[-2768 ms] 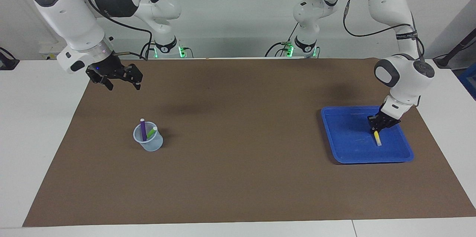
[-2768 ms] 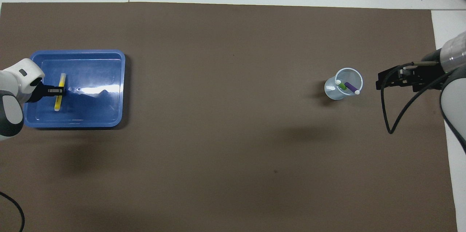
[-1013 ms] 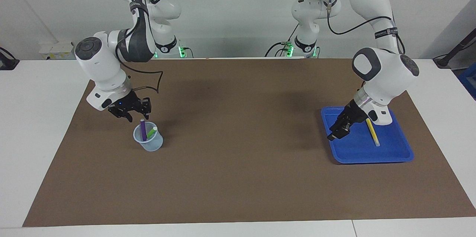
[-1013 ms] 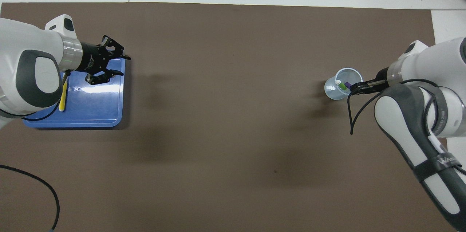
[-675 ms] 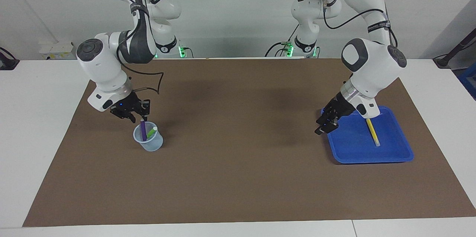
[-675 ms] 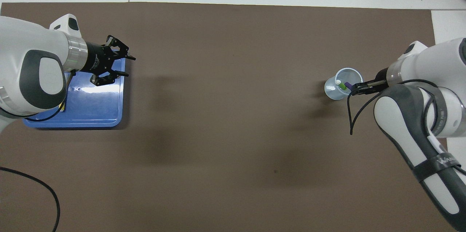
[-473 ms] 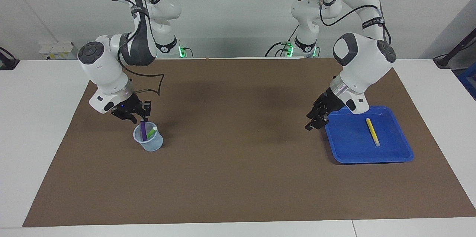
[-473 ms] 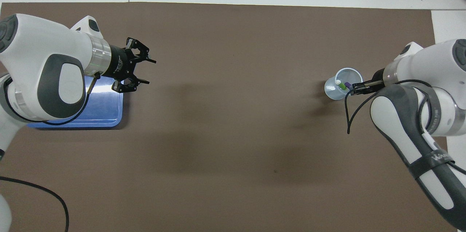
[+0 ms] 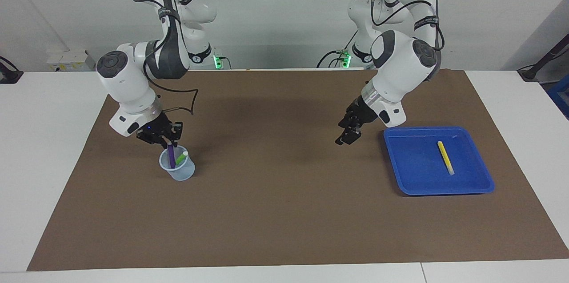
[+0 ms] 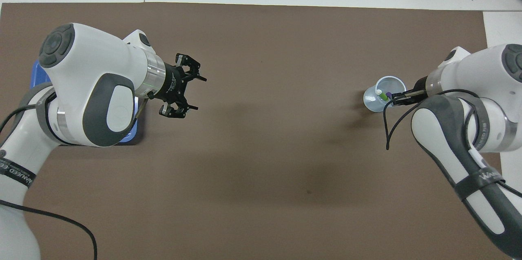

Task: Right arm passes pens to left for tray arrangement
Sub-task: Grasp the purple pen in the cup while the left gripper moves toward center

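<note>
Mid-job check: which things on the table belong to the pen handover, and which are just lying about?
Job:
- slim yellow marker pen lying in the shallow blue plastic tray
- purple pen and green pen, standing in the cup
- right gripper at the purple pen
- left gripper, open, over the mat

Lying about:
- translucent pale-blue cup
- brown mat

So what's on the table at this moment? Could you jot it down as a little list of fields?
tray: blue, at the left arm's end of the brown mat
yellow pen: lying flat in the tray
cup: small, clear, at the right arm's end
purple pen: standing in the cup
green pen: leaning in the cup
right gripper: down at the purple pen's top, closing on it
left gripper: open, empty, over bare mat beside the tray
</note>
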